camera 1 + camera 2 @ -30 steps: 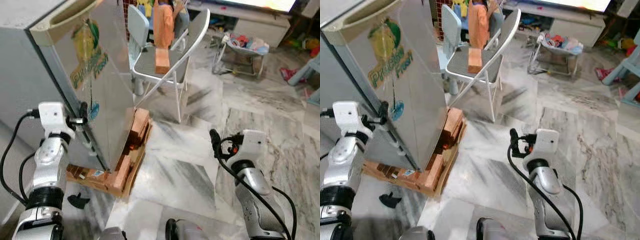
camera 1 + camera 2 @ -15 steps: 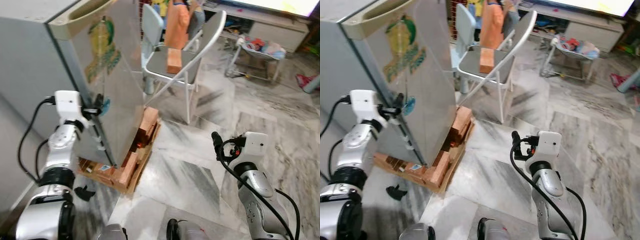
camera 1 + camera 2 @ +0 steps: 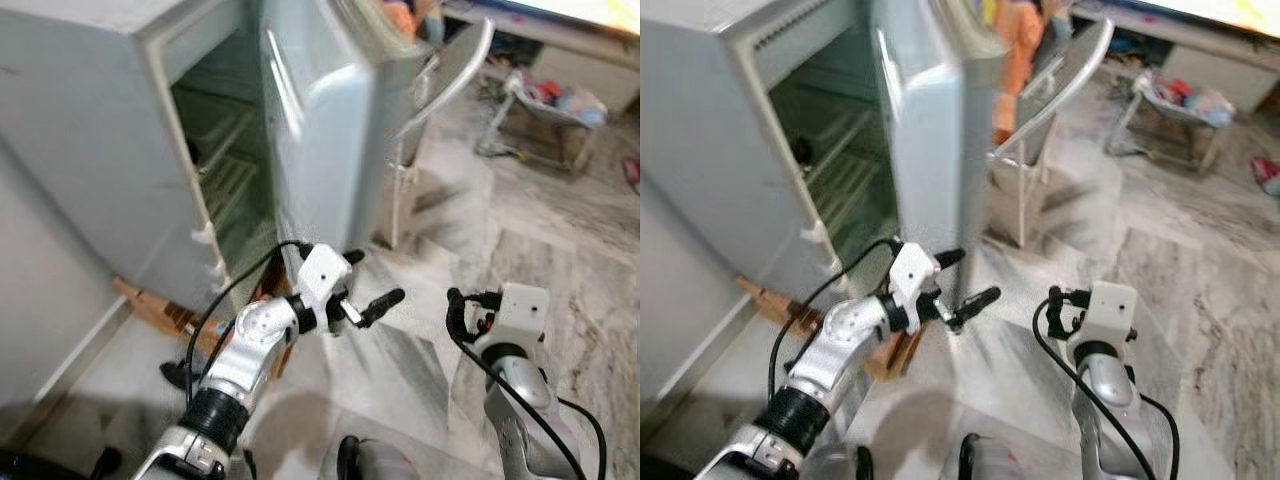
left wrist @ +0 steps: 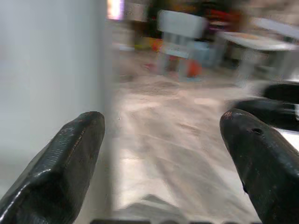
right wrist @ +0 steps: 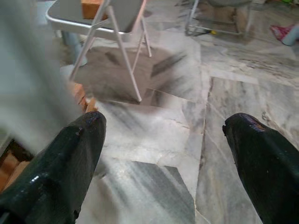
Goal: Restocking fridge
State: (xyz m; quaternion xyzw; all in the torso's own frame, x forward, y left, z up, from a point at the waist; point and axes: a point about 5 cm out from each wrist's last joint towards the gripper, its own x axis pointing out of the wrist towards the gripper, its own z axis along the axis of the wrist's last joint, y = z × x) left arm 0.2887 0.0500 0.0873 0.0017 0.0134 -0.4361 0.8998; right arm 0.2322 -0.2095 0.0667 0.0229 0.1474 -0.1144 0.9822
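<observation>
Pale grey metal fridge (image 3: 90,130) stands on wooden blocks; its tall grey door (image 3: 325,120) hangs swung out on its hinge, white wire shelves (image 3: 225,175) bare but for a dark round item, as far as can be seen. Judgement: the step in hand is getting the door fully open. To do it well, push on the door's free edge, sweep it outward in an arc, stop short of the white folding chair (image 3: 1060,90) close behind it, then fetch stock

Silver left arm reaches forward across the body, elbow bent; left gripper (image 3: 368,288) hovers just beside the door's lower edge, fingers spread, nothing between them. Contact with the door: cannot tell, pictures blurred

Right gripper (image 5: 166,154) held low over the grey marble floor (image 3: 580,250), well apart from the fridge, fingers spread wide and empty
</observation>
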